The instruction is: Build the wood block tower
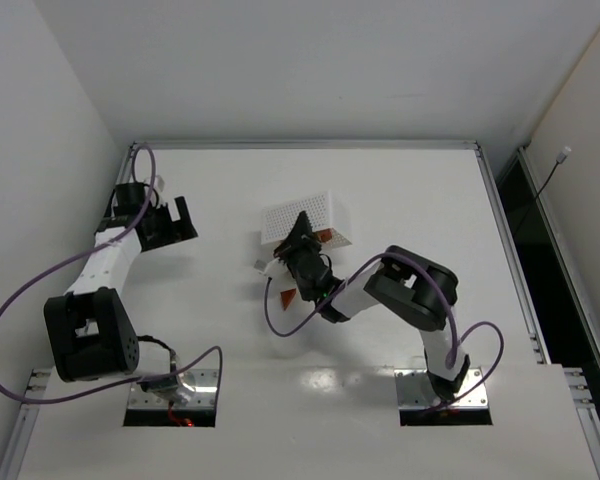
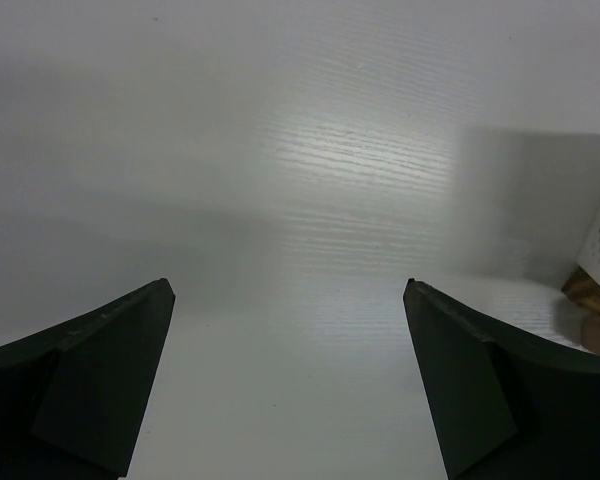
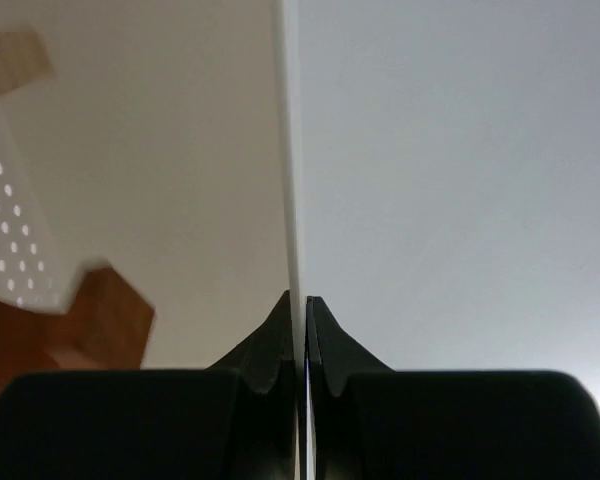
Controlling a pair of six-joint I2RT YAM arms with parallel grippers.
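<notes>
The right gripper is fully closed with a thin white edge visible between its fingers, its tips at the near edge of the white perforated box. This posture suggests it is holding the box up, probably to tip the blocks out. A reddish-brown block sits against the box's near side. A reddish-brown wedge lies on the table, nearer the arm bases than the box. Tan blocks rest at the box's foot. No upright tower can be made out, since the right arm covers that spot. The left gripper hangs well left of the box with its jaws wide and empty, probably to stay clear of the work.
</notes>
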